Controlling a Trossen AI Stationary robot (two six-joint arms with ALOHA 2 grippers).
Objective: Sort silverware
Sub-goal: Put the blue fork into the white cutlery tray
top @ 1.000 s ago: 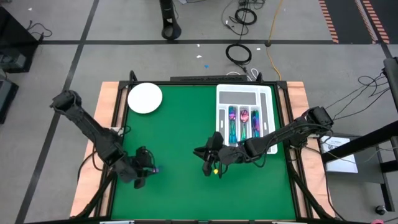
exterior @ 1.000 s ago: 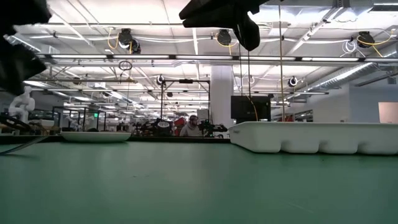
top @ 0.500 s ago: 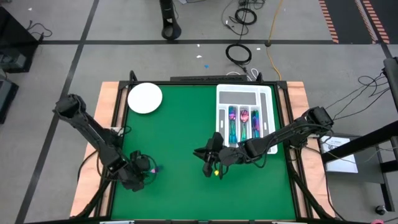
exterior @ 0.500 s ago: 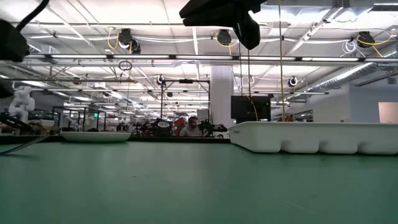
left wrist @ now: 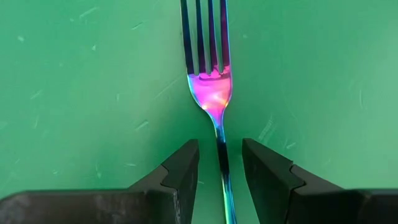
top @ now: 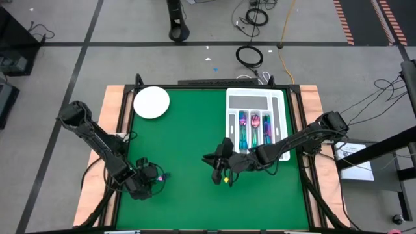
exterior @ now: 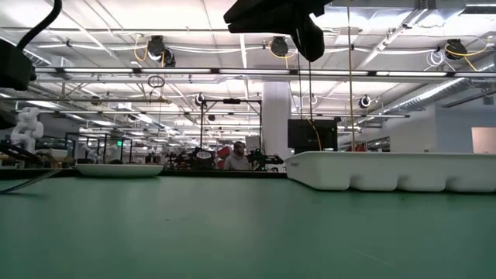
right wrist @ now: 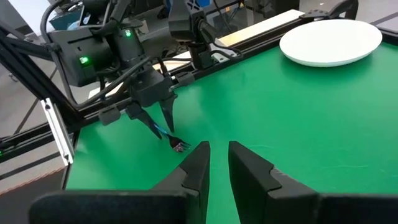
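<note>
A pink-and-blue iridescent fork (left wrist: 211, 93) lies flat on the green mat near the table's near left corner. My left gripper (left wrist: 219, 155) points steeply down over it and is open. Its fingers stand on either side of the fork's neck, just behind the head, with a gap on both sides. In the high view it shows at the near left (top: 153, 178), with the fork's tip (top: 164, 175) beside it. My right gripper (right wrist: 217, 155) hovers above the table's middle (top: 221, 175), narrowly open with nothing between its fingers. More silverware (top: 253, 128) lies in the white tray (top: 255, 101).
A round white plate (top: 151, 103) sits at the far left corner. The compartmented tray stands at the far right, and its side wall (exterior: 395, 170) shows in the low view. Bare green mat (top: 188, 136) spreads between the two arms. A person shows in the room beyond the table.
My left gripper has sunk toward the mat near the table's near left corner and tipped to point more steeply down. The fork has stayed where it lay.
</note>
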